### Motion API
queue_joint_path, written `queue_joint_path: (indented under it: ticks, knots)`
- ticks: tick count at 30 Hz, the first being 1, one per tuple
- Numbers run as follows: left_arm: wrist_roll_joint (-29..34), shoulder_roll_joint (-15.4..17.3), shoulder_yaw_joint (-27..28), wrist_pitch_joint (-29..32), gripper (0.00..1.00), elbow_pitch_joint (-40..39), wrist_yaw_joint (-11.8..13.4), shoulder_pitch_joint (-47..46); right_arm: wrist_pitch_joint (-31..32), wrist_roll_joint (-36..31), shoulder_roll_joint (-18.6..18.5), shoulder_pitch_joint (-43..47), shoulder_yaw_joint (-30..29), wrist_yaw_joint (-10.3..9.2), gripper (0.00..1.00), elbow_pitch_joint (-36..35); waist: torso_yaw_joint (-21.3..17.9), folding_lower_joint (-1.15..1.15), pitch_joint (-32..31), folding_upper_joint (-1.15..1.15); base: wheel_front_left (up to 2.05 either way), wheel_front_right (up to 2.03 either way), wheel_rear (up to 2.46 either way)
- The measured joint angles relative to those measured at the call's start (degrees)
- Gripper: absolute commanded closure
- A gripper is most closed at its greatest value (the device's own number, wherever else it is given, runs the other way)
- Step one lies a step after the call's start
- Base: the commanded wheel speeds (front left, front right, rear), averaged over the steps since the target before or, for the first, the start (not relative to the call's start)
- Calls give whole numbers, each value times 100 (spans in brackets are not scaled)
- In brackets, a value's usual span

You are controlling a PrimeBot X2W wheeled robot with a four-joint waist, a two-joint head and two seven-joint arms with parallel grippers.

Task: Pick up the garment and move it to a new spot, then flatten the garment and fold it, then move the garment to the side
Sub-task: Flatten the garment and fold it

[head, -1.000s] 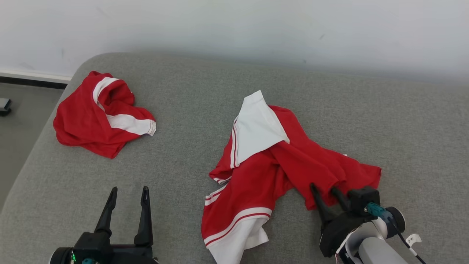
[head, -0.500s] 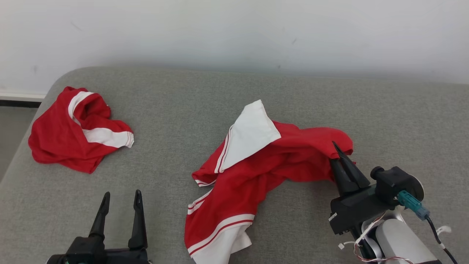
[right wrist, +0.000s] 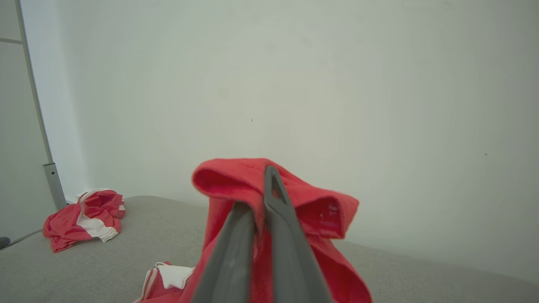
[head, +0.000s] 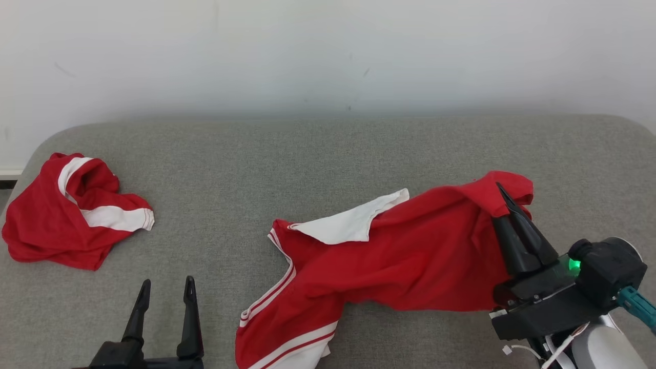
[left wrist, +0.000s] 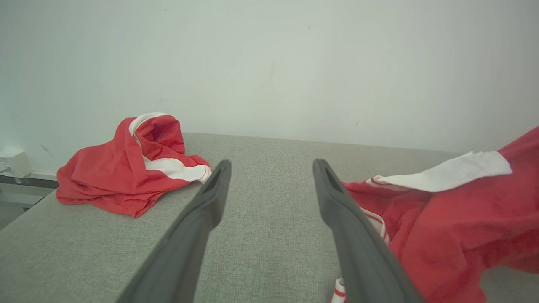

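R gripper (head: 501, 190), jaws pinching red garment (head: 410, 256), is holding it up near cushion (head: 307, 154) right edge; thin bite risking slip. L gripper (head: 168, 281) idling, jaws gaping.

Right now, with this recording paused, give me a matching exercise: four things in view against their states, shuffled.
Things:
1. left end effector
2. right end effector
3. bunched garment
4. stretched garment

States:
A. shut on cloth
B. one end lifted, the rest trailing on the cushion
C. open, holding nothing
D. heaped near the cushion's left edge

Pairs: 1-C, 2-A, 3-D, 4-B
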Motion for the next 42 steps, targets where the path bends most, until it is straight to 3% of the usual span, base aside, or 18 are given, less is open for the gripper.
queue_joint_path:
  ticks: [6, 12, 23, 32, 33, 34, 35, 36, 37, 42]
  knots:
    - [-25, 0, -91, -1, 0, 8, 0, -5, 235, 130, -1, 244, -194, 0, 100, 7, 38, 0, 13, 0, 0, 0, 0]
    - [-76, -1, -209, 0, 0, 29, 0, -78, 194, 154, -31, 12, -241, 0, 100, 749, 205, 0, 79, 0, 0, 0, 0]
    - [-93, 0, -433, -1, 0, 133, -49, -347, -154, -35, -235, -2007, 43, 0, 100, 3688, 653, 1, 337, 0, 0, 0, 0]
    - [-156, 1, -631, 0, 0, 197, -51, -590, -552, 155, -137, -3401, 92, 0, 100, 5888, 1008, 1, 652, 0, 0, 0, 0]
    - [-164, 1, -647, 0, 0, 198, -48, -611, -575, 198, -104, -3489, 90, 0, 78, 6065, 1033, 1, 689, 0, 0, 0, 0]
    - [-170, 1, -666, 0, 0, 202, -44, -625, -615, 213, -78, -3565, 107, 0, 78, 6226, 1057, 1, 724, 1, 0, 0, 0]
    - [-170, 1, -666, 0, 0, 202, -44, -625, -615, 213, -78, -3565, 107, 0, 53, 6226, 1057, 1, 724, 1, 0, 0, 0]
    - [-180, 0, -683, 0, 0, 207, -32, -633, -617, 214, -58, -3638, 135, 0, 9, 6395, 1076, 1, 756, 0, 0, 0, 0]
    - [-190, -1, -695, 0, 0, 213, -1, -645, -641, 230, -38, -3690, 146, 0, 0, 6534, 1091, 1, 783, 0, 0, 0, 0]
    - [-188, 0, -653, 0, 0, 224, 8, -679, -768, 270, 9, -3829, 356, 0, 0, 6641, 1049, 1, 808, 0, 0, 0, 0]
